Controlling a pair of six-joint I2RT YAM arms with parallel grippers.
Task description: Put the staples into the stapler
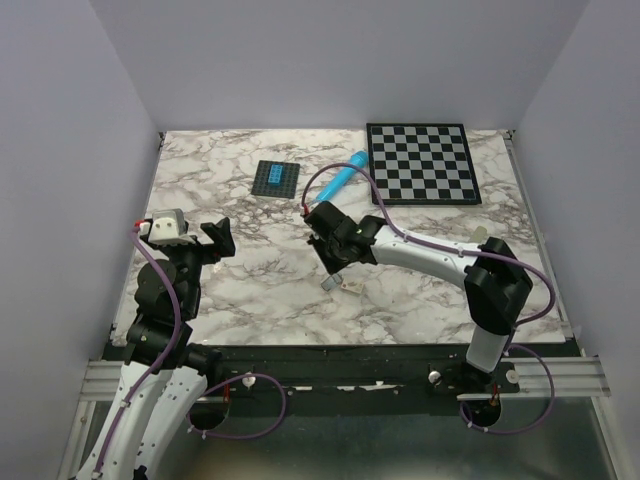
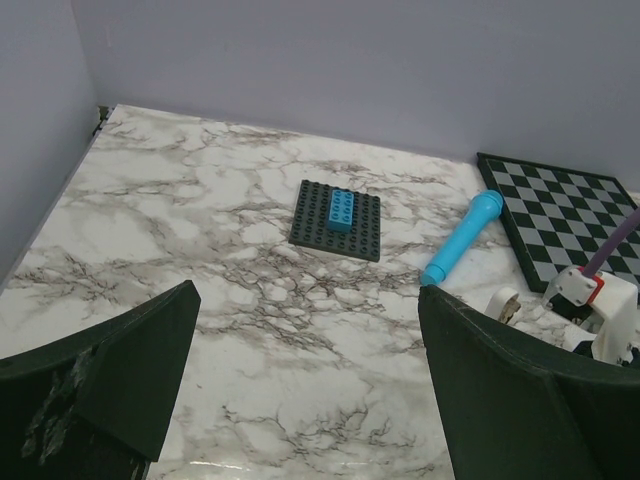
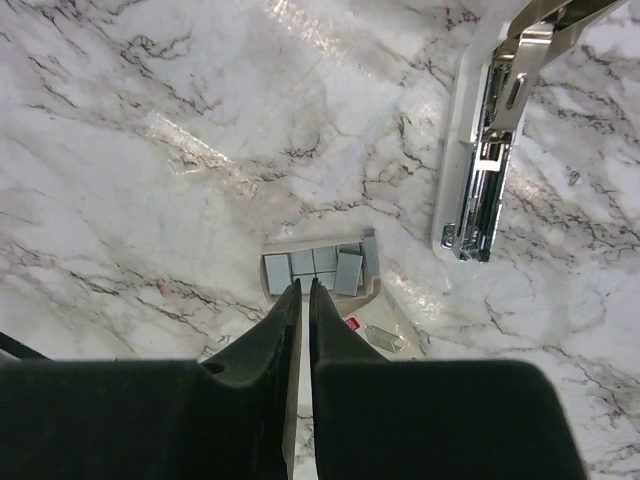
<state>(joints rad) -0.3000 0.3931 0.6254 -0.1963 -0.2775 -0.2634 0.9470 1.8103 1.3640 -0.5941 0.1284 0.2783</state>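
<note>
The cream-white stapler point(image 3: 462, 170) lies open on the marble, its shiny metal rail point(image 3: 492, 170) exposed, up and to the right of my right gripper point(image 3: 304, 286). The staples point(image 3: 318, 266) are small grey blocks in a shallow box just ahead of that gripper. Its jaws stand nearly together with a thin slit, tips hovering above the box's near edge; whether a block is pinched is hidden. One loose strip point(image 3: 383, 338) lies on the box flap. My left gripper point(image 2: 310, 390) hangs wide open above bare marble, far left of the right gripper point(image 1: 335, 272).
A bright blue cylinder point(image 1: 343, 173) lies near the chessboard point(image 1: 421, 162) at the back right. A dark baseplate with a blue brick point(image 1: 276, 178) sits at the back centre. Walls close in on three sides.
</note>
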